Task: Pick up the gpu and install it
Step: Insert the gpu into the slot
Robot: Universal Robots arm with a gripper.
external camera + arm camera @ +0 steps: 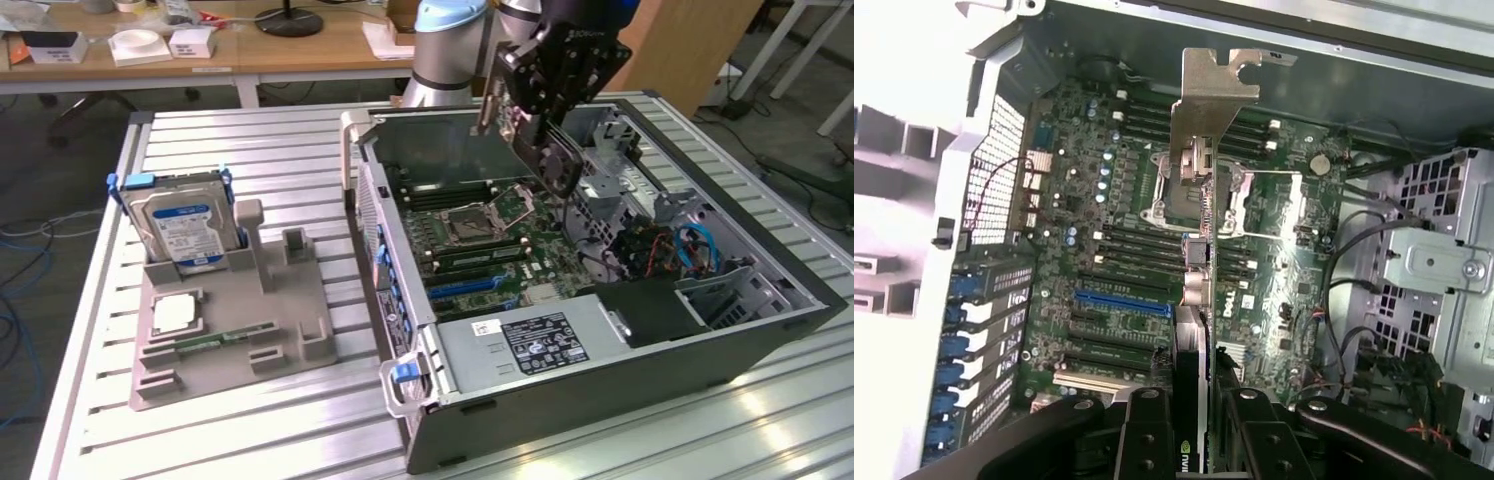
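My gripper (545,115) is shut on the gpu (562,165) and holds it on edge above the open computer case (747,330). The gpu is a thin dark card, and it hangs over the green motherboard (497,250) without touching it. In the wrist view the gpu (1197,290) shows edge-on, with its silver bracket (1211,90) at the end away from my gripper (1196,405). My black fingers (1144,435) clamp the card on both sides. A blue slot (1122,298) lies on the motherboard (1094,200) just beside the card's edge.
At the exterior view's left, a grey tray (274,310) holds a blue-labelled hard drive (183,225), a square chip (174,313) and a green memory stick (220,340). The power supply (527,340) and a drive cage with cables (694,250) crowd the case. Everything rests on a slatted metal table (240,150).
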